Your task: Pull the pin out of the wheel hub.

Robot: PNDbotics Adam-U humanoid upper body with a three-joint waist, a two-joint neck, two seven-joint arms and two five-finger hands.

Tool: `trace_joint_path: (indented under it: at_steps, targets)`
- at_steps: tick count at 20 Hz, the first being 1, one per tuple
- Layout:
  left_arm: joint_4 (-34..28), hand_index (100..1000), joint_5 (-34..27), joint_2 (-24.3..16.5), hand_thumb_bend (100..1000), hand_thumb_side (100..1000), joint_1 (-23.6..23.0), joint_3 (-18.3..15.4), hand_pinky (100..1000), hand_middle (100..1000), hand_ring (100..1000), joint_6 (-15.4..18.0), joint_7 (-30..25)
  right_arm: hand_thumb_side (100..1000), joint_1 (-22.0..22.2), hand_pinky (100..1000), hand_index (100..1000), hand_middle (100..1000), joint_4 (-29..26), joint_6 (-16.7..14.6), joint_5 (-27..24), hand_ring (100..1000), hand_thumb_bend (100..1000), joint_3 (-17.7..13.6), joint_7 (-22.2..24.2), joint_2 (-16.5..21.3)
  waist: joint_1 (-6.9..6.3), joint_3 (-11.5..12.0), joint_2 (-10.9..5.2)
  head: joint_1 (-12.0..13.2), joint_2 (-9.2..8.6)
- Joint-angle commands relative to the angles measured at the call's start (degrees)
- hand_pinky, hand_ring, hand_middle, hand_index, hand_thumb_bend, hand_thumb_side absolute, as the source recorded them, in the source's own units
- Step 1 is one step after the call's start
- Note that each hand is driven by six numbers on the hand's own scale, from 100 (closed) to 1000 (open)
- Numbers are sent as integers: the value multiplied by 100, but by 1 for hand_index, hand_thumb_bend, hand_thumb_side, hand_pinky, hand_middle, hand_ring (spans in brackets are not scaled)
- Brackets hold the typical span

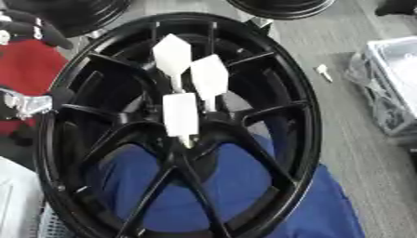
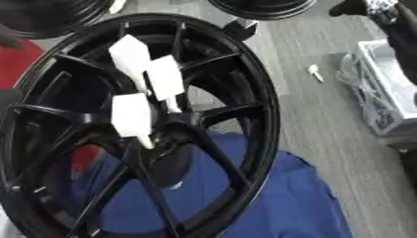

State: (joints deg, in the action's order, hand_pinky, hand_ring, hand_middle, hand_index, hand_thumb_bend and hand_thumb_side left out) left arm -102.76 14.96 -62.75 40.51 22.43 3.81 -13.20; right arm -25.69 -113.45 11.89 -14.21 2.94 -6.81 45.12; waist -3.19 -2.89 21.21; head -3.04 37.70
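Black spoked wheel [image 1: 285, 139] fills the view, tilted, lying over blue cloth. 3 white pins [image 1: 181, 114] w/ thick, blocky heads stand in the hub at centre, close together, stems down, heads leaning toward upper left.

Black wheel, white pins, blue cloth.
The wheel hub [image 1: 175, 125] is glossy black all over, spokes and rim alike. Three pins [image 1: 181, 114] standing at its centre are plain white. Beneath lies a solid blue cloth [image 1: 236, 186]. The floor [image 1: 342, 116] is streaky grey, with a small white piece [image 1: 324, 72] on it; a red patch [image 1: 29, 69] shows at the left.
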Motion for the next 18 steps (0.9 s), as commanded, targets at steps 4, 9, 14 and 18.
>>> trace_joint_path:
  at_steps: [4,9,14,18]
  targets:
    - [661,836,-2,196,367,611,647,250,847,740,775,182,-546,801,-15,848,803,697,-114,33,-1,682,100,-18,18,175,20,-16,-165,37,-7]
    - [958,829,-143,462,370,614,1036,415,842,726,765,303,-994,803,-5,848,803,697,-114,40,3,682,100,-9,29,168,48,-40,-163,56,-31]
    - [1296,843,-11,785,374,601,1484,383,845,743,775,258,-1453,804,-12,848,803,696,-114,53,2,682,100,15,57,157,72,-60,-177,84,-44]
    - [1645,840,-3,1087,376,593,1848,265,846,750,777,305,-1825,806,-34,848,803,696,-114,69,0,682,100,44,90,149,78,-81,-180,117,-60]
